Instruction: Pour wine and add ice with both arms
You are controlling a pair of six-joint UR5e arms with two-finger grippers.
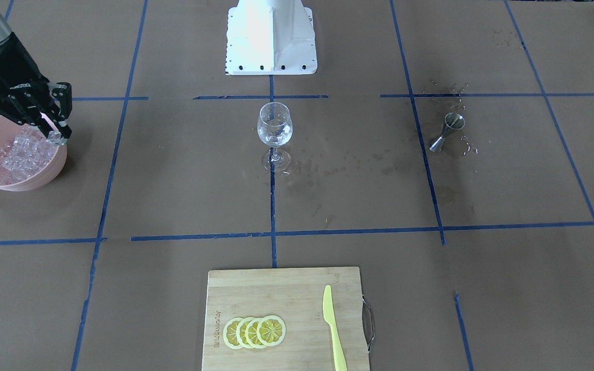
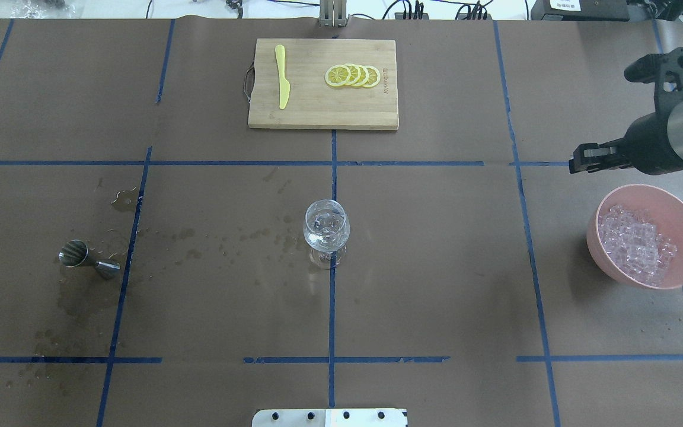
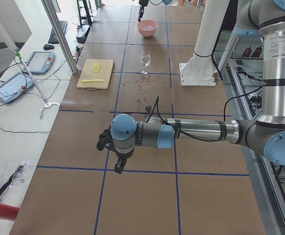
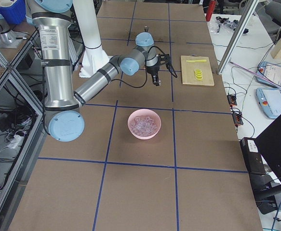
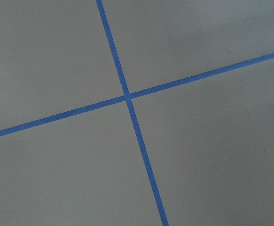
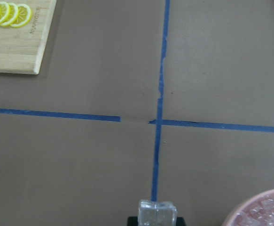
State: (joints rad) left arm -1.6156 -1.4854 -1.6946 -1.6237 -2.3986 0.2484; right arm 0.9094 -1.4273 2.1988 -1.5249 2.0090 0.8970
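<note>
right wrist-mounted: ice between jaws (seemingly)

Possibly "ROBOTIQ" on right gripper

Small clear cubes of ice heaped in a pink bowl, one ice cube pinched in the black right gripper high above the table, off to the bowl's side, wine glass upright, well apart from the bowl.
</note>
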